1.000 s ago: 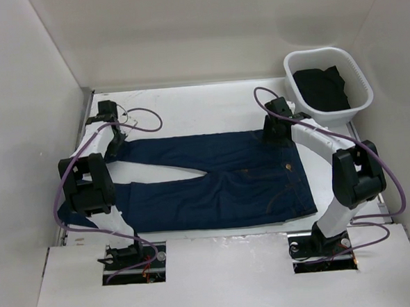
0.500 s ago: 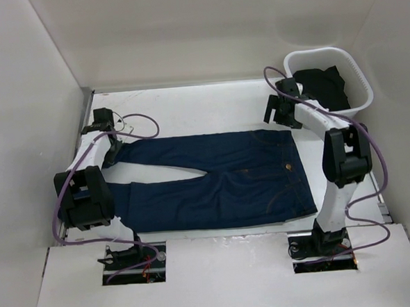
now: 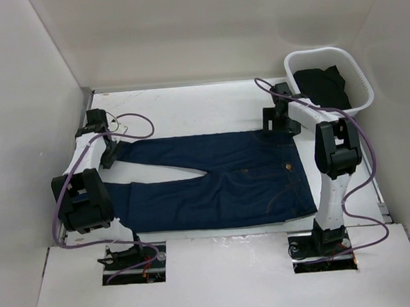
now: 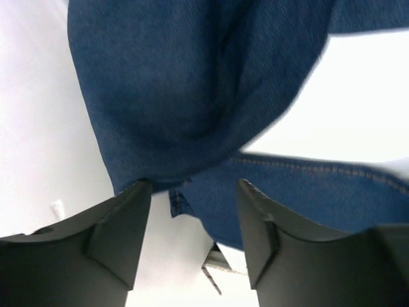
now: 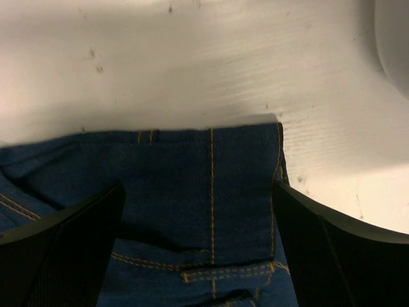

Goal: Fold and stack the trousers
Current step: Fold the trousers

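Trousers (image 3: 214,181) lay flat; fold pending.
Left gripper (image 4: 193,187), right gripper (image 5: 198,188) gaped empty; next likely called for pinching the far edge.

A white basket (image 3: 359,106) sits at the far right corner of the white table (image 3: 202,108). A dark cloth (image 3: 321,88) lies bunched up inside the basket. Plain white walls (image 3: 184,36) stand behind the basket and beside it.
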